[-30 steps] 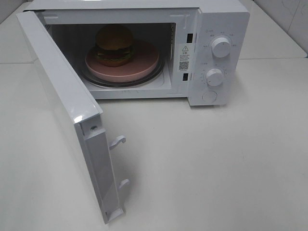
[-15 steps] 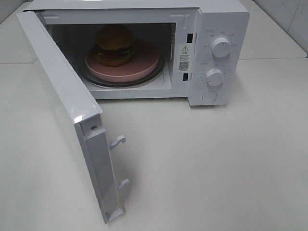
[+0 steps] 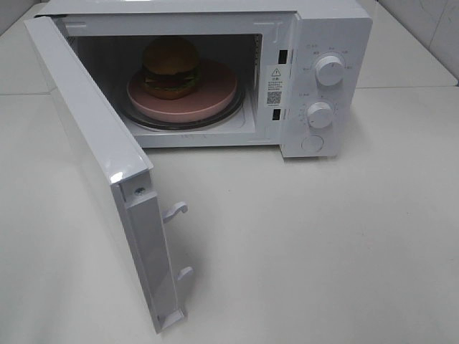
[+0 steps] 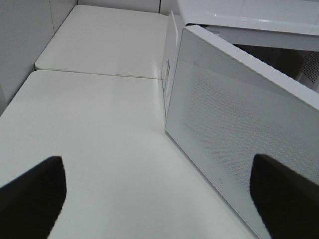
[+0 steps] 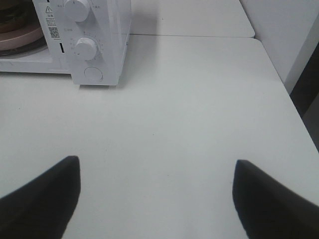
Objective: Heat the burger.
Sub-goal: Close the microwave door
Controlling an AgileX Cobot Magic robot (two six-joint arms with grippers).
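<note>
Sitting inside the open microwave (image 3: 331,29), the burger (image 3: 170,67) rests on a round pink plate (image 3: 211,100), toward the plate's rear left, and the plate lies on the glass turntable (image 3: 140,120). The microwave door (image 3: 86,136) swings wide out to the left, its two latch hooks (image 3: 176,211) pointing right. Two white knobs (image 3: 329,70) and a round button (image 3: 313,144) line the control panel.

Neither arm appears in the high view. The left gripper (image 4: 157,189) hangs over the white table (image 3: 323,236) beside the door's outer face, its dark fingers (image 4: 35,194) spread wide with nothing between them. One finger overlaps the door's lower corner; whether it touches I cannot tell. The right gripper (image 5: 155,184) hovers over bare table in front of the control panel, jaws likewise wide apart and gripping nothing.
</note>
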